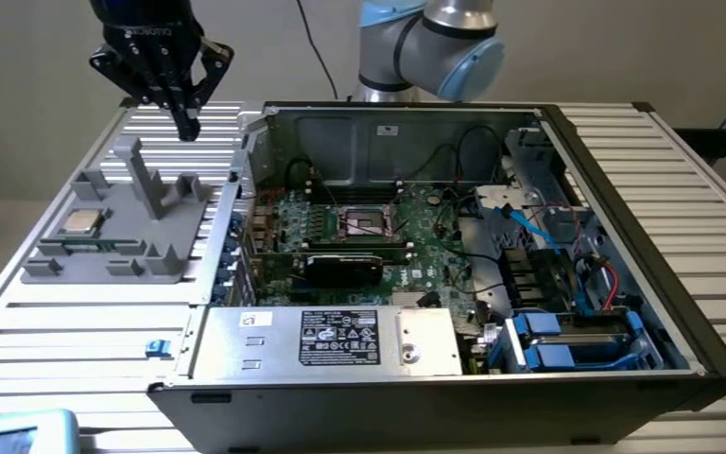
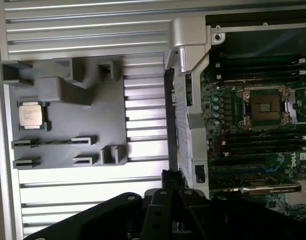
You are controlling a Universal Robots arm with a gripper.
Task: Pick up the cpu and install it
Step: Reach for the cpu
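Note:
The cpu (image 1: pixel 80 222) (image 2: pixel 32 114), a small square chip with a silver-beige top, lies flat on the grey fixture plate (image 1: pixel 124 236) (image 2: pixel 92 125) at the exterior view's left. My gripper (image 1: pixel 186 128) (image 2: pixel 172 182) hangs high above the far end of that plate, well clear of the chip, its black fingers shut together with nothing between them. Inside the open computer case, the motherboard's cpu socket (image 1: pixel 370 223) (image 2: pixel 266 106) stands open and bare.
The open case (image 1: pixel 464 246) takes up the middle of the slatted table, with a silver power supply box (image 1: pixel 325 338) at its near side, a black card (image 1: pixel 356 265), cables and blue drive bays (image 1: pixel 578 340). Upright grey posts (image 1: pixel 148 184) rise from the fixture plate.

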